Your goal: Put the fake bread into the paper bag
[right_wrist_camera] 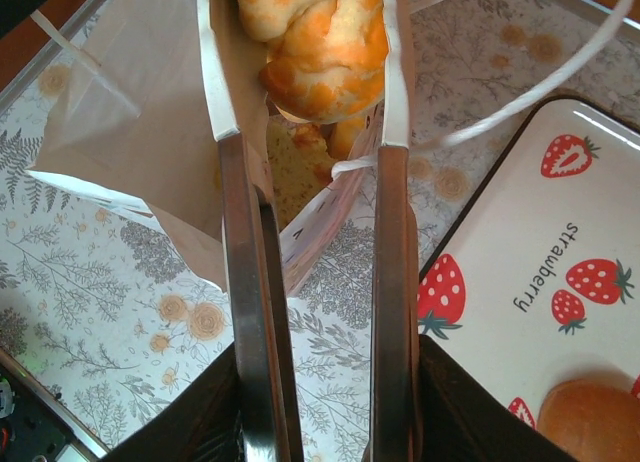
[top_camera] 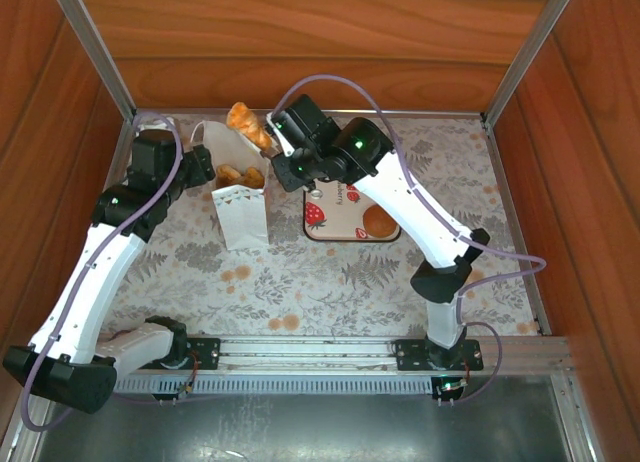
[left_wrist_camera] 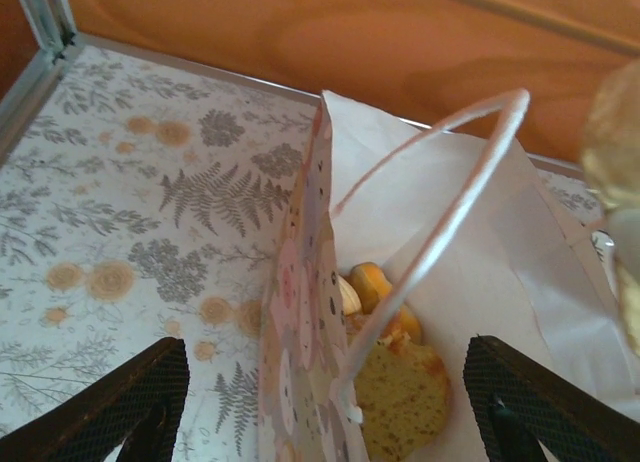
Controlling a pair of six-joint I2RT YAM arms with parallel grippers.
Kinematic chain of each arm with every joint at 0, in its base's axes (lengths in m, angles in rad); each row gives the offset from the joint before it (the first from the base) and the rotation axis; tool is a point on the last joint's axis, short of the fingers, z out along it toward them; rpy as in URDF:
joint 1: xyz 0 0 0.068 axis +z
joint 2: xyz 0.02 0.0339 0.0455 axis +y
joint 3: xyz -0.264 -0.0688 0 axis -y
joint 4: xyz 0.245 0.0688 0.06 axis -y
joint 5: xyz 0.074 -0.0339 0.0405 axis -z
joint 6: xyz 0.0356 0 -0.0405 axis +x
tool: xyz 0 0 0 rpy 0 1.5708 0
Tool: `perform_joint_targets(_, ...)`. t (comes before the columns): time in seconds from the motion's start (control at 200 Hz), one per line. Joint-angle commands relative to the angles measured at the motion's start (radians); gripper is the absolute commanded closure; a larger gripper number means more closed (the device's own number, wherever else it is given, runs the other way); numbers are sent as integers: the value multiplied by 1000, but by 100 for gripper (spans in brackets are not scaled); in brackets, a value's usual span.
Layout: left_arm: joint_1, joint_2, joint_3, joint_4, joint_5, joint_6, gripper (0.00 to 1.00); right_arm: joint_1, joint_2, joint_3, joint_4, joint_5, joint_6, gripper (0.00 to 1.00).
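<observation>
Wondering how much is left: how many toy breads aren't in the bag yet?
2: a croissant in the tongs over the bag, a bun on the tray; the right arm may hide more.

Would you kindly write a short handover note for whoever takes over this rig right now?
Left pincer: open, one finger on either side of the paper bag rim.
Right pincer: shut on the metal tongs, which grip a twisted pastry at the bag's mouth.
Done: several pastries lie inside the upright bag.
Left: drop the twisted pastry into the bag, then fetch the round bun from the strawberry tray.
</observation>
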State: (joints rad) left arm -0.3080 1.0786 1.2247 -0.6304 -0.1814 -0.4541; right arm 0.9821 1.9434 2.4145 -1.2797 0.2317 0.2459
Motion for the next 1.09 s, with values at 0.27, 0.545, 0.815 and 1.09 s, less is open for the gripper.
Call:
perform_joint_targets(0.27, -6, 31, -50, 3, 6, -31, 37, 10, 43, -3, 41, -49, -39, 60)
perform_joint_targets(0.545, -7, 47, -69, 6, -2, -38, 49, 12, 62, -17, 15, 5, -98, 58)
perform_joint_targets(0.815, -7, 32, -93, 6, -33, -31, 63, 12, 78, -16, -29, 72, -141, 52)
perform_joint_targets(1.09, -5, 21, -97, 6, -52, -27, 67, 12, 79, -11, -52, 126, -163, 45)
